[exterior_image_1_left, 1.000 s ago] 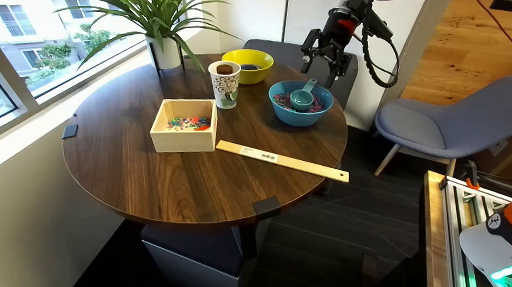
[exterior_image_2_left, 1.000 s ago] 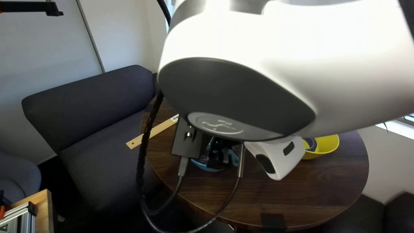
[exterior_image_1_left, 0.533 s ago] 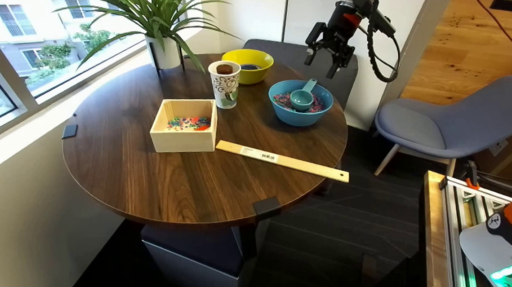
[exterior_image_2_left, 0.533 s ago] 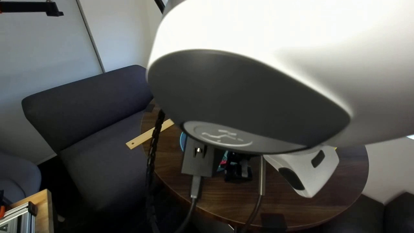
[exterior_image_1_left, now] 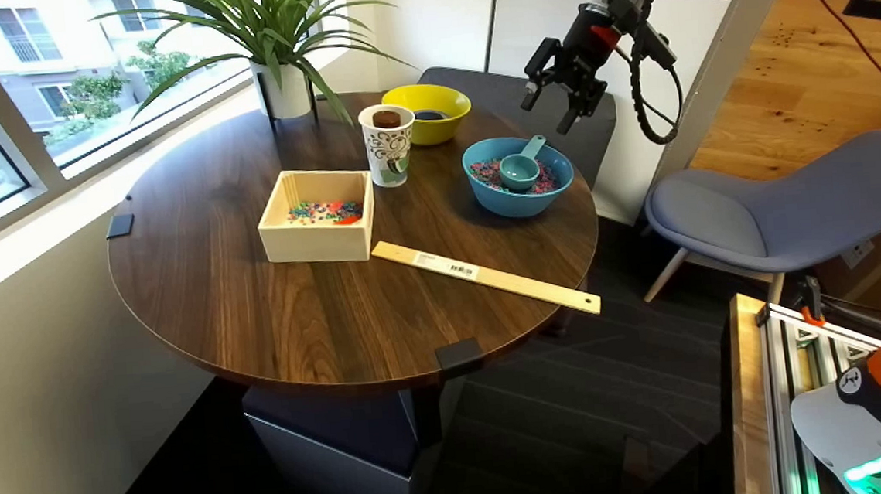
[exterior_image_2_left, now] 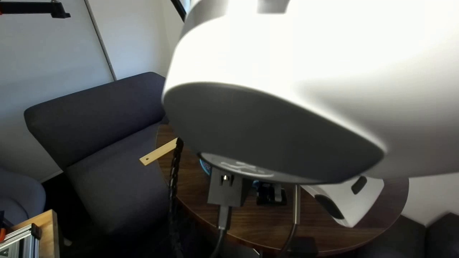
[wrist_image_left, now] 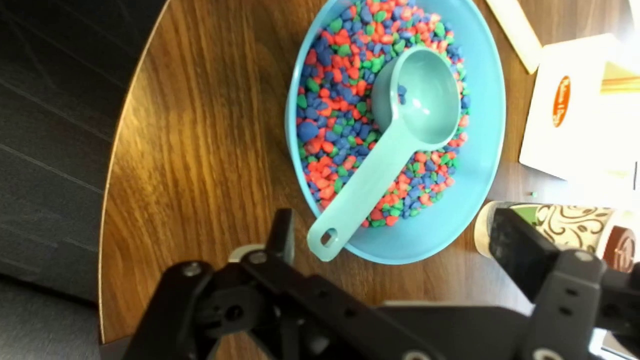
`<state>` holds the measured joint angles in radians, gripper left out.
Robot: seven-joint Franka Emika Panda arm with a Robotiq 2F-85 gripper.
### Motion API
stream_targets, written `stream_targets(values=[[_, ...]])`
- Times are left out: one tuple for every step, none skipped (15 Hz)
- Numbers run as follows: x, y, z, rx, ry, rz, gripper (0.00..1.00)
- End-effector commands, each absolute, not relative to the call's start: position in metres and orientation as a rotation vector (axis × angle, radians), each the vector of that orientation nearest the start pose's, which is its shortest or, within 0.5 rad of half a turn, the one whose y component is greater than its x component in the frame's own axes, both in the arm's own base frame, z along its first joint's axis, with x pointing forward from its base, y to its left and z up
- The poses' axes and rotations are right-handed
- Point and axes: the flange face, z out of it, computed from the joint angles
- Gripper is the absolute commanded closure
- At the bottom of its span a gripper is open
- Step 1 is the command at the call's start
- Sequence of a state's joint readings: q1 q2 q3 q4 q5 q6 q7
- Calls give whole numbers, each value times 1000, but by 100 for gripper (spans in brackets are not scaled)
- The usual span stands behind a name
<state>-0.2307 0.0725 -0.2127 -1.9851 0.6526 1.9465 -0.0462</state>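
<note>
In an exterior view my white arm (exterior_image_2_left: 287, 61), cut off at top and right, covers much of the round dark-wood table (exterior_image_2_left: 258, 225), leaving slivers of the blue plastic bowl (exterior_image_2_left: 205, 167). In my wrist view that bowl runs off the top edge, one black finger (wrist_image_left: 521, 252) hides part of the patterned white paper cup (wrist_image_left: 577, 225), and the red oval label (wrist_image_left: 561, 101) on the pale wooden box (wrist_image_left: 545, 145) is blurred.

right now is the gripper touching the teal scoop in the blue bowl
Apart. In an exterior view, a plain gap separates the open gripper from the teal scoop, even at the handle's end.
</note>
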Motion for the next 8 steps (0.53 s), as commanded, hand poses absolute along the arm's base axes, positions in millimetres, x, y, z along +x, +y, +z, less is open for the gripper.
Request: stream_targets(values=[[527, -204, 404, -2371, 866, -105, 0], [526, -203, 396, -2369, 870, -103, 0], [526, -203, 391, -2373, 869, -118, 0], [526, -204, 385, -2367, 864, -126, 0], [526, -203, 382, -2350, 855, -133, 0], [526, -201, 380, -2332, 843, -138, 0], [527, -196, 379, -2305, 818, -131, 0], [527, -191, 380, -2286, 799, -122, 0]])
